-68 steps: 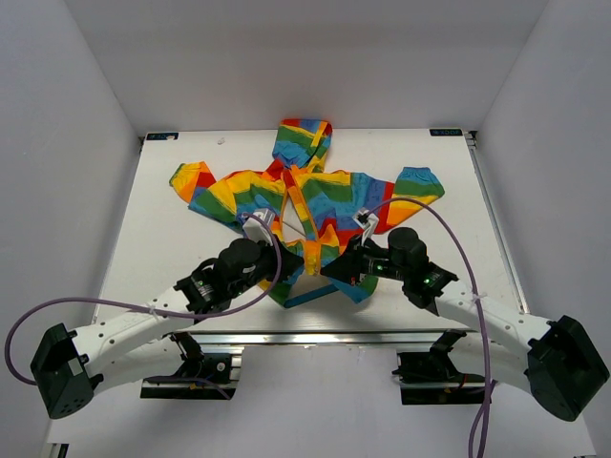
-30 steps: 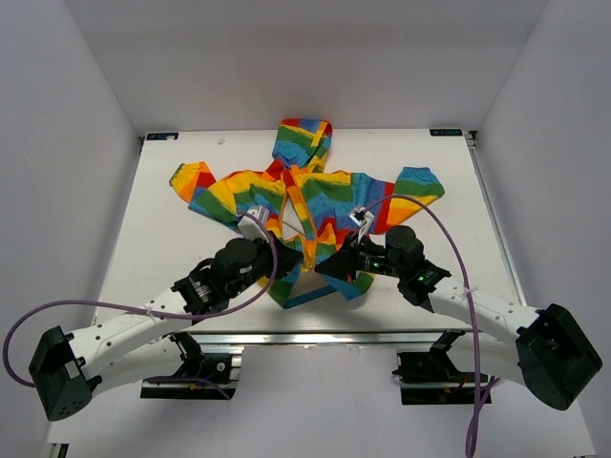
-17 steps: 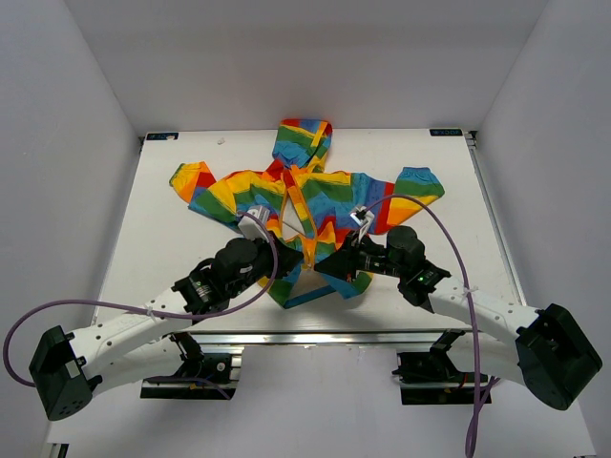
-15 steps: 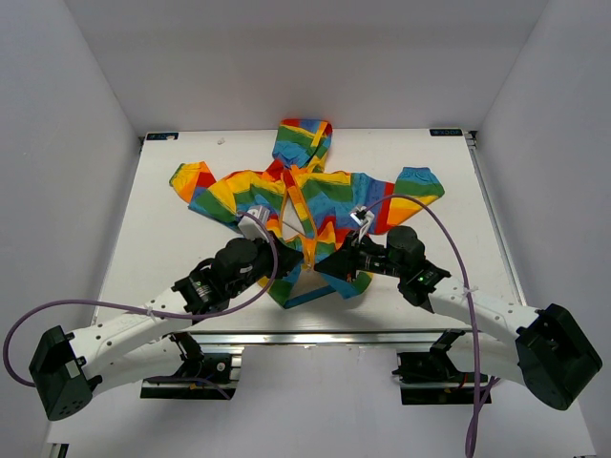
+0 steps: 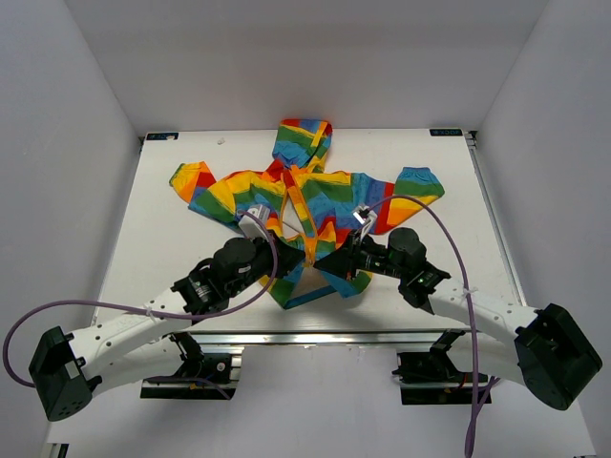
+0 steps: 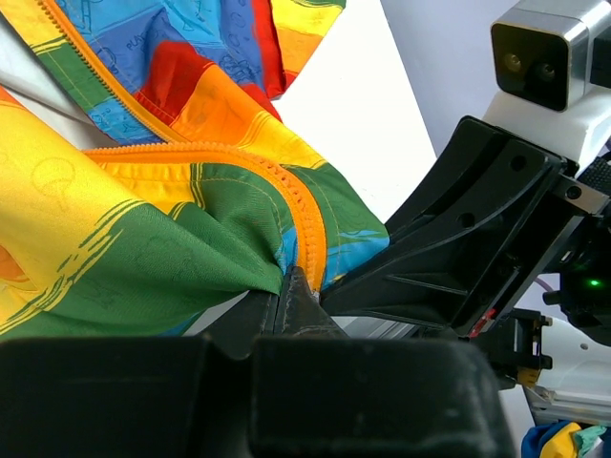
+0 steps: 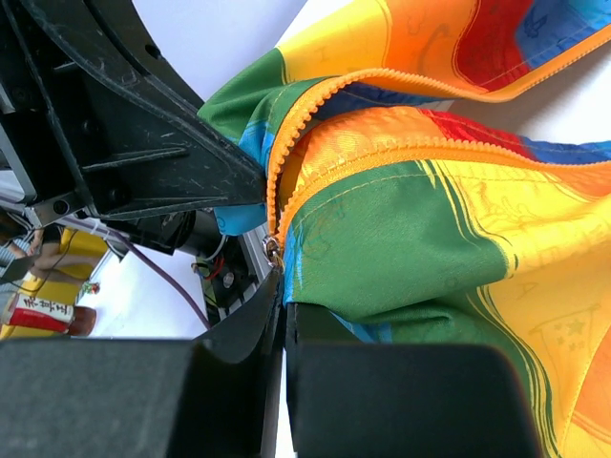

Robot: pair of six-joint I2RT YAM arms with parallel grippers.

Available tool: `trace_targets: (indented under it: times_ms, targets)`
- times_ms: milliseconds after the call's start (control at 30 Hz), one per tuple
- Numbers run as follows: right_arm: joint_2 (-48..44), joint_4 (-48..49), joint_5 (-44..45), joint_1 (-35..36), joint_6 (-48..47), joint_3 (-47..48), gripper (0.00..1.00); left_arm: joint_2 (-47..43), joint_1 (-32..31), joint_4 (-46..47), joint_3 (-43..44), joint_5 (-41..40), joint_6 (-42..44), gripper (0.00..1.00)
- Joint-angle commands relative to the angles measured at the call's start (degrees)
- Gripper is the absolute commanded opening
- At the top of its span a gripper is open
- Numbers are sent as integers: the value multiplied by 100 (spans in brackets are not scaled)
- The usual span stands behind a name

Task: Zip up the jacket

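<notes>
I see the jacket (image 5: pixel 307 196) spread out in the middle of the white counter (image 5: pixel 172 258), in the centre of the overhead frame; its hood (image 5: pixel 304 141) points to the top of the frame and one sleeve runs out to each side; the front is open, with the orange zipper band (image 5: pixel 304 215) running down the centre; the bottom hem is bunched and lifted off the counter at lower centre, between my two arms.

My left pincer (image 5: pixel 286 263) sits at the lower left of that raised hem; in its wrist view the fingers are pressed tight together with green cloth and the orange zipper edge (image 6: pixel 307 234) pinched at their tips, so it is clamped on the jacket; the black body of the other arm fills the right of that frame, just beside the cloth.

My right pincer (image 5: pixel 330 265) sits at the lower right of the hem, near the left one; in its wrist view the fingers are closed to a thin slit on the green bottom corner of the other front panel; the zipper teeth (image 7: pixel 286 162) curve down to the fingertips, with a small metal piece (image 7: pixel 274 248) at their lower end.

A purple cable (image 5: pixel 95 305) loops along each arm.
</notes>
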Motion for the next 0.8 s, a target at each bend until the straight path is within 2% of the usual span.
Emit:
trace_targets:
  times_ms: [0, 400, 767]
  targets:
    - [-57, 569, 131, 27, 39, -84, 0, -173, 2, 269, -44, 244, 52, 0]
    - [-110, 1132, 501, 36, 522, -260, 0, -41, 2, 471, -132, 403, -115, 0]
    - [-392, 1326, 615, 36, 558, -497, 0, 117, 2, 216, -27, 148, -308, 0]
